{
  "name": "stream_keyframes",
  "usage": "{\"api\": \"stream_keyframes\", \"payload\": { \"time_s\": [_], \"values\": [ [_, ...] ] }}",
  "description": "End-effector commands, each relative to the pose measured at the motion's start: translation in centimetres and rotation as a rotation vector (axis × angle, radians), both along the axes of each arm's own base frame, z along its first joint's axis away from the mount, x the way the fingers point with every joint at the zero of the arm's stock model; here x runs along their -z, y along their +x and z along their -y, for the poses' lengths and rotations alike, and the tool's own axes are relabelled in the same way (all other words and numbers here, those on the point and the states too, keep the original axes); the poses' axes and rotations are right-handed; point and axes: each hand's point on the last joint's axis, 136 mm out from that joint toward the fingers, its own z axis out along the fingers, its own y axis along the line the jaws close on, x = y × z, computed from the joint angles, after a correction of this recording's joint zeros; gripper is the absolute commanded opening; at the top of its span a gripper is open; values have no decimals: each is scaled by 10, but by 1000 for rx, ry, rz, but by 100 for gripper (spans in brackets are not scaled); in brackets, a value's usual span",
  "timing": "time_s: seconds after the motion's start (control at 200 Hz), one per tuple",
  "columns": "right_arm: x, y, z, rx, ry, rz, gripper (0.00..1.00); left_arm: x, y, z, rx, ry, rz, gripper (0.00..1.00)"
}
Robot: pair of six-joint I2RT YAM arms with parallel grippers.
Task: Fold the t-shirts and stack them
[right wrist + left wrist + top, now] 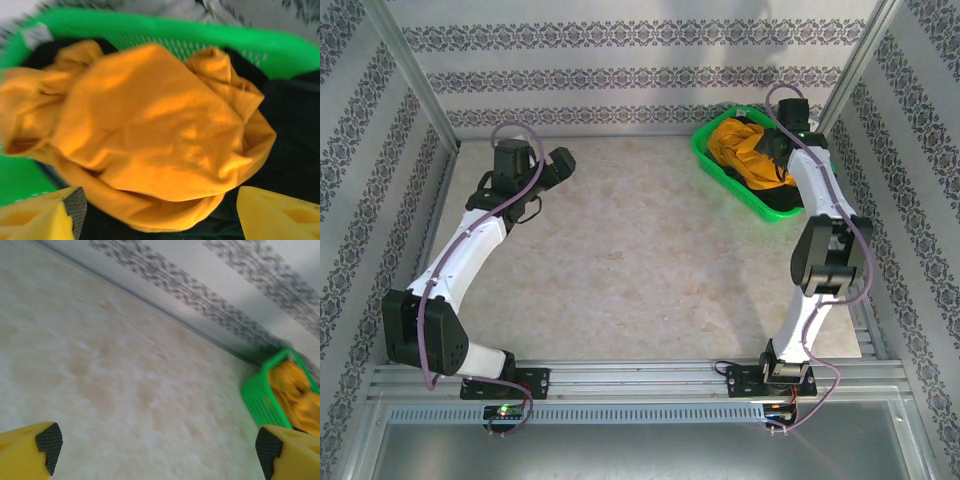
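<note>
A crumpled orange t-shirt [150, 125] lies on top of a black t-shirt [295, 125] inside the green mesh basket [150, 25]. My right gripper [160, 210] hangs low over the basket, jaws apart, with the near fold of the orange cloth below its yellow fingers [270, 210]. From above, the orange t-shirt [740, 148] fills the basket [705, 152] at the back right, with my right gripper [775, 150] over it. My left gripper [558, 163] is open above bare table at the back left, nothing between its pads [47, 440].
The patterned back wall [640, 70] runs just behind the basket. The left wrist view shows the basket [257, 395] with the orange cloth [295, 390] far off to its right. Metal frame posts [415, 80] stand at the back corners.
</note>
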Motion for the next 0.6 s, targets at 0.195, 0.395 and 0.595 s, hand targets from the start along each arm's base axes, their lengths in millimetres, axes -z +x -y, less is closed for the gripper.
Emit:
{"api": "stream_keyframes", "payload": {
  "time_s": [0.195, 0.395, 0.595],
  "values": [
    [63, 20, -5, -38, 98, -163, 69, -2, -29, 54, 154, -76, -49, 98],
    [65, 39, -7, -61, 123, -131, 40, -4, -42, 51, 158, -63, -55, 96],
    [7, 48, -8, -82, 88, 23, 0, -6, -48, 49, 154, -62, -51, 93]
  ]
}}
